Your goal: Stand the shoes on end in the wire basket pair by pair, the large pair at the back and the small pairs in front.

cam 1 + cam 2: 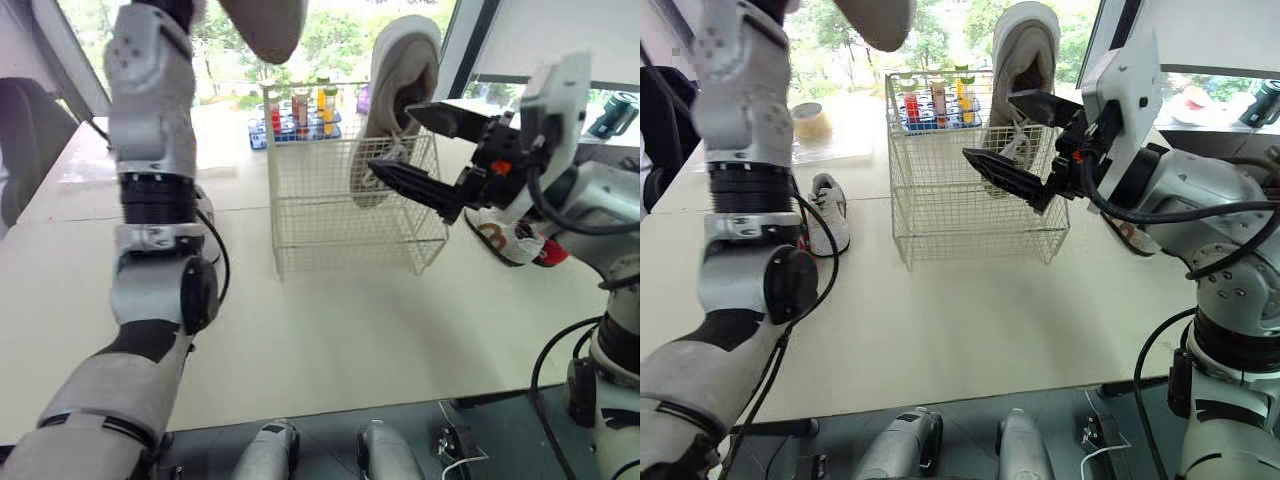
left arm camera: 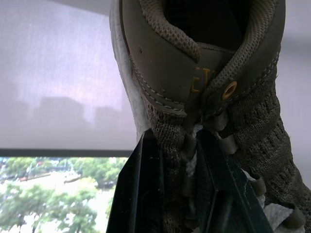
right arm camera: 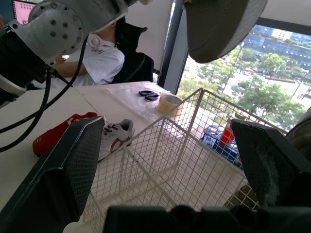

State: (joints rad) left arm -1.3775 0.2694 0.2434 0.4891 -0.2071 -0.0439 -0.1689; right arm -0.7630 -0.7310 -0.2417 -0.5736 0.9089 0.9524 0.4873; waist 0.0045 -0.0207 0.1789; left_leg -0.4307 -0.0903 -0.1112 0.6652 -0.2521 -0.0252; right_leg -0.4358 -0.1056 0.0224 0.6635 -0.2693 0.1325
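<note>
The left end effector (image 2: 177, 145) is pinched on the tongue and laces of a large taupe shoe (image 1: 262, 25). It holds the shoe high in the air, above the wire basket (image 1: 330, 220) and toward its left side. The left wrist view shows the two black fingers (image 2: 146, 194) pressed against either side of the tongue, with the shoe's collar above them.

The right end effector (image 1: 990, 127) is spread wide and grips nothing. It hovers over the basket's right half, pointing in from the right. Just past its fingertips, a second large shoe (image 1: 405, 70) of the same colour stands on end inside the basket, against the back right, and rises well above the rim. Whether the lower finger touches its laces cannot be told.

The basket sits on the pale desk (image 1: 330, 330).
- **Left of the basket:** a small white shoe (image 1: 825, 225) lies on the desk, with a red shoe (image 3: 58, 133) beside it on the side away from the basket.
- **Right of the basket:** another small white and red pair (image 1: 510, 240) lies on the desk, partly hidden behind the right arm.
- **Behind the basket:** there is a blue rack of bottles (image 1: 300, 115).
- **Back left of the basket:** a roll of tape (image 1: 810, 120) and a pair of scissors (image 3: 151, 94) lie on the desk.
- **Beyond the desk on the basket's left side:** a person in a white shirt (image 3: 104, 60) sits.
</note>
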